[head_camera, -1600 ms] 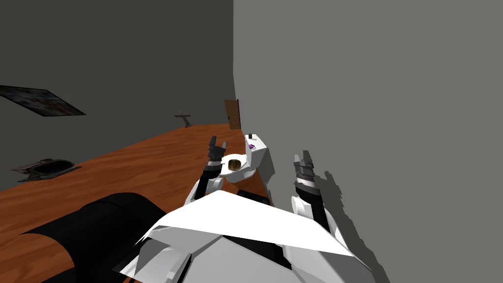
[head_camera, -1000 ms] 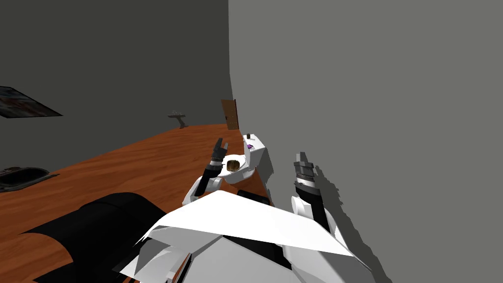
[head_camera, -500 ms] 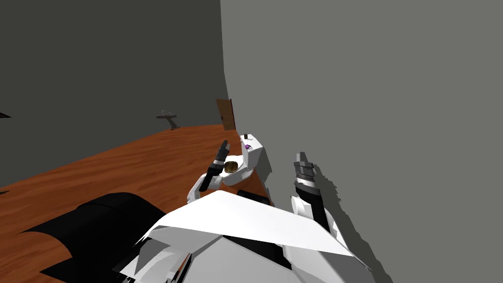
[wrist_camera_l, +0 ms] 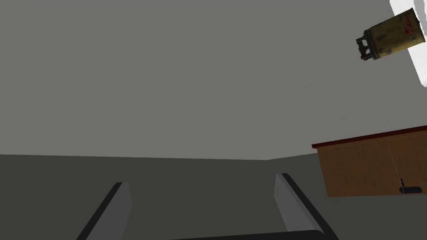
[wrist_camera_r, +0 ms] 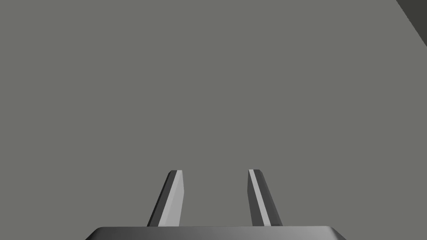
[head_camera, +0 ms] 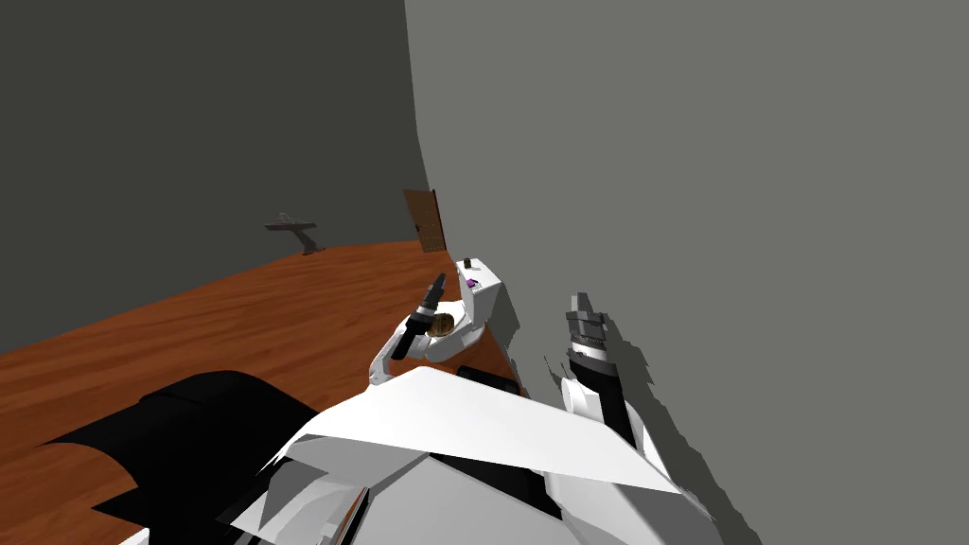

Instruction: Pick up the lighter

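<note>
The lighter point(wrist_camera_l: 390, 35) is a yellowish can-shaped body with red lettering and a dark cap, standing on the edge of a white surface point(wrist_camera_l: 415, 58), off to one side of my left gripper point(wrist_camera_l: 201, 180) and well beyond it. That gripper is open with nothing between its fingers. In the head view the left gripper point(head_camera: 435, 284) is raised beside a white toilet point(head_camera: 481, 301), whose tank top carries a small dark thing point(head_camera: 467, 263) and a purple thing point(head_camera: 471, 282). My right gripper point(head_camera: 582, 303) points at the grey wall, fingers apart and empty.
A grey wall point(head_camera: 710, 189) runs close along my right side. A brown door point(head_camera: 425, 220) with a dark handle stands past the toilet. A small grey sink stands by the far wall. Wood floor point(head_camera: 237, 312) spreads left, with a black area point(head_camera: 189, 426) near me.
My view has swung, so the door and sink slid left. My left hand turned edge-on and moved closer to the toilet tank. The right arm stayed put.
</note>
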`<state>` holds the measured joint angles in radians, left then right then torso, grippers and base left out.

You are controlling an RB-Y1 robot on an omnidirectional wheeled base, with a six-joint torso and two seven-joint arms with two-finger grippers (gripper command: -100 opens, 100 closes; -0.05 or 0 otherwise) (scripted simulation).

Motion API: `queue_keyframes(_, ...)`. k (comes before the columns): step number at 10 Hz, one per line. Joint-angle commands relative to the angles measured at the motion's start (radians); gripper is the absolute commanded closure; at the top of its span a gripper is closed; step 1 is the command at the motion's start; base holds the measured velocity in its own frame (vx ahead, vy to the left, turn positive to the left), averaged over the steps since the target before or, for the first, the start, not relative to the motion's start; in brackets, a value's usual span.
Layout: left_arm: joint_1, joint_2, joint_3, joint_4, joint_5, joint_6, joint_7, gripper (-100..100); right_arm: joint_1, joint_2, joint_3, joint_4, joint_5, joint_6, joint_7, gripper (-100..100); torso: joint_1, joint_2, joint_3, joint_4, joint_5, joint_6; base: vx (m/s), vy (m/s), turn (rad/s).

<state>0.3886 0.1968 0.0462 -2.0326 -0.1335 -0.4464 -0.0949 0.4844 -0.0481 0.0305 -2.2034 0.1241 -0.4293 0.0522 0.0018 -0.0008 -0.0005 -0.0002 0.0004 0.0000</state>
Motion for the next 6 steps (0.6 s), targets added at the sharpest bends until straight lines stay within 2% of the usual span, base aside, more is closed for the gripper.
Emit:
queue_keyframes(1,-0.024,0.014,0.005,0.05,-0.015,-0.009,-0.033,-100,0.0,0.0,0.0,0.0,0.0,0.0,0.0,0,0.0,0.0,0.0,0.0,0.0,0.0,0.004,0.027,-0.19)
queue_keyframes(2,-0.024,0.014,0.005,0.054,-0.015,-0.009,-0.033,-100,0.0,0.0,0.0,0.0,0.0,0.0,0.0,0,0.0,0.0,0.0,0.0,0.0,0.0,0.003,0.019,-0.079)
queue_keyframes(5,-0.073,0.04,0.012,0.146,-0.046,-0.016,-0.096,-100,0.0,0.0,0.0,0.0,0.0,0.0,0.0,0,-0.001,0.0,0.0,0.0,0.0,0.0,0.0,0.017,-0.151)
queue_keyframes(6,-0.073,0.04,0.012,0.151,-0.046,-0.016,-0.096,-100,0.0,0.0,0.0,0.0,0.0,0.0,0.0,0,0.0,0.0,0.0,0.0,0.0,0.0,0.0,0.019,-0.084)
